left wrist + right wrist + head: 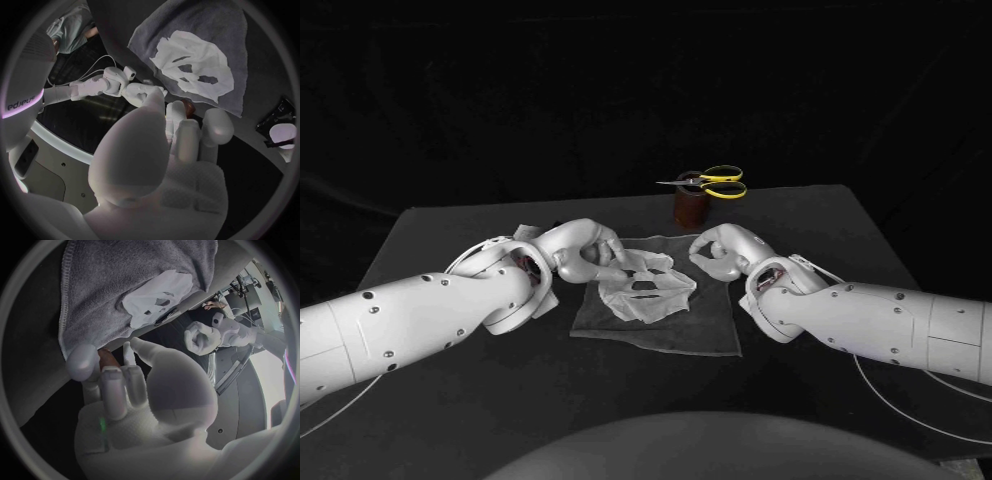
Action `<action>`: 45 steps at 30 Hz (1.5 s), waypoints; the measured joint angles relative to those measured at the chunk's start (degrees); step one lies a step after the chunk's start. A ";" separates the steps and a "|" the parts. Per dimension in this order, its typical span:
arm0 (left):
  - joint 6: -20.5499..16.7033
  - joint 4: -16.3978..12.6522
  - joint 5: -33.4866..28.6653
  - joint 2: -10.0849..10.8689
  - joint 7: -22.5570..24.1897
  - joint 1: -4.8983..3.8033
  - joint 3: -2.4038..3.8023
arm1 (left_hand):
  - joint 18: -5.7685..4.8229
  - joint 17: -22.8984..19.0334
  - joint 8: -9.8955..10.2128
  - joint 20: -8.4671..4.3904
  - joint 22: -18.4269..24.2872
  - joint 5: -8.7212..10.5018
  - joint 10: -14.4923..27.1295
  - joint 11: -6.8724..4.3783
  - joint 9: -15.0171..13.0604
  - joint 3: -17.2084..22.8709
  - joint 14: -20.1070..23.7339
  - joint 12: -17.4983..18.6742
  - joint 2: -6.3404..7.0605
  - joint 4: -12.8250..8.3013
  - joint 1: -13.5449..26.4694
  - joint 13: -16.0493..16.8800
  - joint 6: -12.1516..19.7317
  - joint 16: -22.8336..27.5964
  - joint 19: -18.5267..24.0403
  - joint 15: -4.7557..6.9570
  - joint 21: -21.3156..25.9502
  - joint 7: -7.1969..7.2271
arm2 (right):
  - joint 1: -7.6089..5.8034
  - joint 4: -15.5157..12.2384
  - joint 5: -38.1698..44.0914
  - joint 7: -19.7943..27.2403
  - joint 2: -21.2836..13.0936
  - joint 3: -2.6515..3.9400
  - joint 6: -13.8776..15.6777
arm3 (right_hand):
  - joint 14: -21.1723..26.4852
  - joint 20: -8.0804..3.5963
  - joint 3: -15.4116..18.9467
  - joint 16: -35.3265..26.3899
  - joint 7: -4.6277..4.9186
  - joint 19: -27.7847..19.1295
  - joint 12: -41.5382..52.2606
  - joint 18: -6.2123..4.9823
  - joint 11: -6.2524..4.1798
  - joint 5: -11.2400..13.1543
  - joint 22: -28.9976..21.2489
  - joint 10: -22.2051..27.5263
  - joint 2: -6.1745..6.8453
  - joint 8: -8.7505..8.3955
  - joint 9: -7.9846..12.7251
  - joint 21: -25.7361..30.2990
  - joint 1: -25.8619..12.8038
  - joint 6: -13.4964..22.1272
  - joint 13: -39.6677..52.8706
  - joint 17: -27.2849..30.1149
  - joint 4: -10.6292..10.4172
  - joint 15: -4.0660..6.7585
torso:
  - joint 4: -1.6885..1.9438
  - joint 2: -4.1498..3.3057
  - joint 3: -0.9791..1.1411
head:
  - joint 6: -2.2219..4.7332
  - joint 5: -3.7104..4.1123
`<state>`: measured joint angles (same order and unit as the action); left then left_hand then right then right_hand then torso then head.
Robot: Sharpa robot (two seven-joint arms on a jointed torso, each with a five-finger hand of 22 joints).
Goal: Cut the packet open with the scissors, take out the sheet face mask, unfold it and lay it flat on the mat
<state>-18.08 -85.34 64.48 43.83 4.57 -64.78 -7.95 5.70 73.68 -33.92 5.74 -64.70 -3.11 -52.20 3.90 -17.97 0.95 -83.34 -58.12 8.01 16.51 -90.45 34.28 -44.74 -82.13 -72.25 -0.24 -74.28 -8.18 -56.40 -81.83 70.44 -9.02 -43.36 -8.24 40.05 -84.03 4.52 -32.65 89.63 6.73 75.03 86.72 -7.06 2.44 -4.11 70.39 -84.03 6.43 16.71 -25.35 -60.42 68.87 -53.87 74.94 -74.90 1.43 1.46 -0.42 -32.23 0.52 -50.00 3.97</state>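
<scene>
A white sheet face mask lies unfolded on a grey cloth mat, its eye and mouth openings facing up. It covers the far and middle part of the mat, and bare cloth shows around it on the near side.

The white left hand hangs at the mask's far left corner, with its fingertips just beside the edge. In the left wrist view a strip of mat shows between the fingers and the mask. This hand holds nothing, and its fingers are loosely bent and apart.

The white right hand sits at the mask's far right corner, also just beside it. Its fingers are nearly closed and it holds nothing. The mask therefore lies between the two hands and slightly nearer the robot than either.

Beyond the mat, a pair of yellow-handled scissors rests on top of a brown cylindrical holder, well apart from both hands. Everything stands on the black table.

By count there are one mask, one mat, one pair of scissors, one holder and two hands.
</scene>
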 measured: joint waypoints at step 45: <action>5.43 21.12 -11.08 -13.28 -15.51 -0.60 -0.06 | -1.36 1.26 -0.67 -0.72 -9.55 0.00 -10.28 -0.82 2.23 -0.58 -0.61 -12.03 -2.97 -0.20 2.55 12.35 -1.56 -6.26 -7.10 0.64 -6.27 0.73 | -1.29 12.85 -9.22 -0.10 10.82 0.15 -11.53 | 0.05 -0.41 3.74 -0.03 -1.43 0.81 3.04 0.50 -1.24 1.02 1.40 -0.05 -3.09 -0.93 0.83 -0.86 0.64 -4.70 0.01 0.00 -2.64 0.78 | -0.03 -0.04 -0.04 | 0.00 -0.73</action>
<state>-12.65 -64.23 53.40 30.55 -10.95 -65.38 -8.01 4.34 74.94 -34.59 5.02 -74.26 -3.11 -62.48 3.08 -15.74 0.37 -83.95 -70.15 5.03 16.31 -87.90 46.63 -46.30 -88.38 -79.35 0.41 -80.54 -7.45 -57.69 -68.97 61.22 -9.12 -32.53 -8.09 28.52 -83.98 4.11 -28.91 89.60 5.30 75.84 89.76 -6.55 1.20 -3.09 71.79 -84.08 3.34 15.77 -24.52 -61.27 69.50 -58.57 74.95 -74.90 -1.21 2.23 -0.46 -32.27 0.47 -50.00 3.24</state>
